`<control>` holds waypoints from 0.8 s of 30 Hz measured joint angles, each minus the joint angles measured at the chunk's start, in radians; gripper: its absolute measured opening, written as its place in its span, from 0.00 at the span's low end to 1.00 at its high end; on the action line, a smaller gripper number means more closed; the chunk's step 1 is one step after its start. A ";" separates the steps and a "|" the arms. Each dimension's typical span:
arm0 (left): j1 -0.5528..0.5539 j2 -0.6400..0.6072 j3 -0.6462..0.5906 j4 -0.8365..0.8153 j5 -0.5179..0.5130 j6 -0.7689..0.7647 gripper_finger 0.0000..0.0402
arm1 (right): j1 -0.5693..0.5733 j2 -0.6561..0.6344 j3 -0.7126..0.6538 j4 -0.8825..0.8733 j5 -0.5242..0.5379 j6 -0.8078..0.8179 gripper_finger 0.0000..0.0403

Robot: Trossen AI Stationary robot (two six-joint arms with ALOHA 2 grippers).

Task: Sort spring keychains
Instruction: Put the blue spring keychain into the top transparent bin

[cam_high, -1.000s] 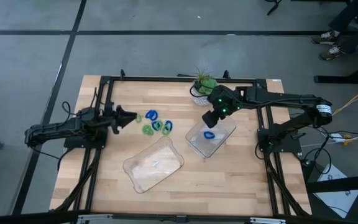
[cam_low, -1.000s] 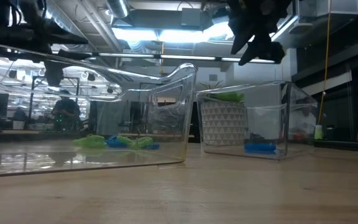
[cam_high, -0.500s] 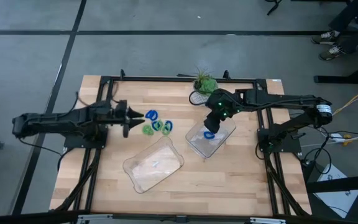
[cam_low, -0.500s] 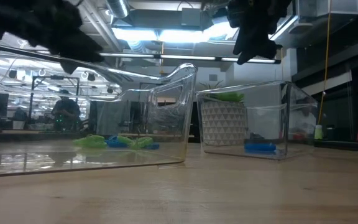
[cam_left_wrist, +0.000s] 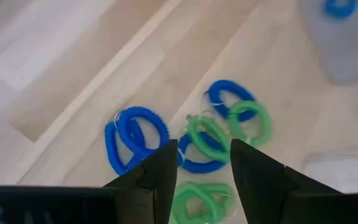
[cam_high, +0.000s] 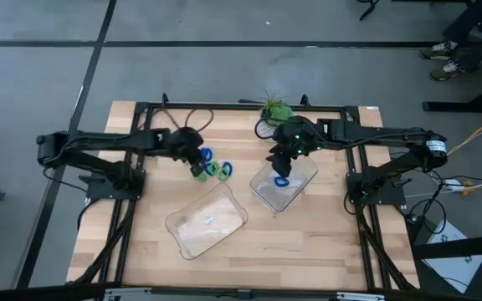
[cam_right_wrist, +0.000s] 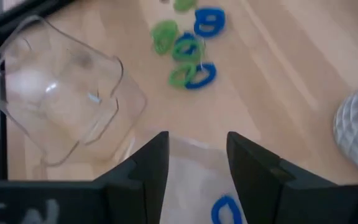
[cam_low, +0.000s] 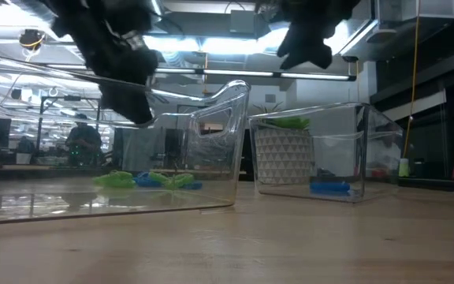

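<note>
I take the loose pile of spring keychains point(cam_high: 211, 167) on the wooden table point(cam_high: 141, 251) as my landmark; it lies in a tangle of blue and green coils toward the far middle of the boards. My left gripper point(cam_high: 194, 159) hangs right over the pile's near-left edge, and in its wrist view I see its two dark fingers point(cam_left_wrist: 160, 174) parted with an empty gap between them, nothing caught. Through that gap and just past it sit a blue coil point(cam_left_wrist: 135, 137) and a green coil point(cam_left_wrist: 207, 140), with more blue and green loops touching one another around them.

To the right of the pile stands a clear tray point(cam_high: 284, 186), and one blue keychain point(cam_high: 281, 181) lies inside it. My right gripper point(cam_high: 278, 160) hovers over that tray's far end, between the pile and the potted plant point(cam_high: 274, 113). Its fingers point(cam_right_wrist: 148, 168) stand partly open and hold nothing; below them I see the tray's wall and the blue keychain point(cam_right_wrist: 225, 210) on its floor.

On the near side of the pile lies a second clear tray point(cam_high: 207, 221), and I see no coil in it. From table height the pile shows as a low green and blue heap point(cam_low: 144, 180) behind that tray's wall point(cam_low: 211, 158).
</note>
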 joint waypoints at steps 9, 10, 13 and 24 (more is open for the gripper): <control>0.062 0.217 0.049 -0.002 0.003 -0.043 0.36 | 0.000 0.000 0.000 0.100 0.002 -0.015 0.40; 0.068 0.231 0.051 -0.002 0.003 -0.048 0.36 | 0.000 0.000 0.000 0.100 0.002 -0.016 0.40; 0.084 0.262 0.059 0.004 0.002 -0.052 0.36 | 0.000 0.000 0.000 0.102 0.003 -0.019 0.40; 0.124 0.333 0.060 0.018 -0.007 -0.026 0.36 | 0.001 0.000 0.000 0.131 0.072 -0.085 0.40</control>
